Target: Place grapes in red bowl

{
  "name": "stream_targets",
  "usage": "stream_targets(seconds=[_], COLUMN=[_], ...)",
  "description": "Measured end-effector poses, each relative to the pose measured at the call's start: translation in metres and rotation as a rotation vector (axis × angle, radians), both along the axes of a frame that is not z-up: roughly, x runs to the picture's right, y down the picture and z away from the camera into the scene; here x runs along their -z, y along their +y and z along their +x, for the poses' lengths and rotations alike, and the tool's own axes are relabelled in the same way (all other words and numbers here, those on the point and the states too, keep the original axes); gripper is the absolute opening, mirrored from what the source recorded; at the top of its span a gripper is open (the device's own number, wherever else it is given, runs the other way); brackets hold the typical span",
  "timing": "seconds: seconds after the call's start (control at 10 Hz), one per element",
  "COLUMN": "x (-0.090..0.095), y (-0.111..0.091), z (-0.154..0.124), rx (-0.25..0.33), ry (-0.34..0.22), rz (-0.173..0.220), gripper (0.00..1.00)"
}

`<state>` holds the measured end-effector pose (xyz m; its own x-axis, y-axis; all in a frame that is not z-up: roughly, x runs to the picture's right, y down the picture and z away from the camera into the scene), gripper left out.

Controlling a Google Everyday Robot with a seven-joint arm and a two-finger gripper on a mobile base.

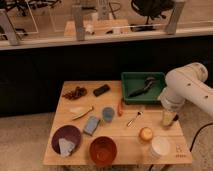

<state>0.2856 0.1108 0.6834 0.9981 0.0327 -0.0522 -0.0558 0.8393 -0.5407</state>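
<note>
Dark grapes (pixel 75 93) lie far left on the tabletop (pixel 122 134), the red bowl (pixel 103 150) upright at its front edge, the tool (pixel 169 119) over its right side.

Office-like robotics lab, shown by a wooden table (pixel 127 150), a glass partition (pixel 50 20) set behind it, office chairs (pixel 150 7) seen beyond, the robot's gripper (pixel 169 120) held above the table's right side.

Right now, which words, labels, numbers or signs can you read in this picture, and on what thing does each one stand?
Dark marks at the near right corner of the table: too blurred to read.
No text shows on the grapes, the red bowl, or the gripper, which hangs over the table's right edge.
</note>
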Motion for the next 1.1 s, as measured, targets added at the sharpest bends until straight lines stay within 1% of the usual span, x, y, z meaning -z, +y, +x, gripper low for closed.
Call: stream_targets(seconds=[0.4, 0.5, 0.6, 0.7, 0.8, 0.9, 1.0, 1.1], x=[0.000, -0.001, -0.005, -0.015, -0.025, -0.039, -0.054, -0.071], y=[0.000, -0.001, -0.004, -0.013, -0.022, -0.034, -0.046, -0.058], z=[0.000, 0.000, -0.003, -0.007, -0.014, -0.026, -0.044, -0.070], rx=[0.000, 0.002, 0.018, 0.040, 0.061, 0.085, 0.112, 0.140], ry=[0.000, -0.003, -0.028, -0.072, -0.115, -0.184, -0.256, -0.331], rz=[0.000, 0.005, 0.027, 0.058, 0.079, 0.102, 0.126, 0.146], gripper=[0.80, 0.80, 0.80, 0.80, 0.80, 0.80, 0.80, 0.80])
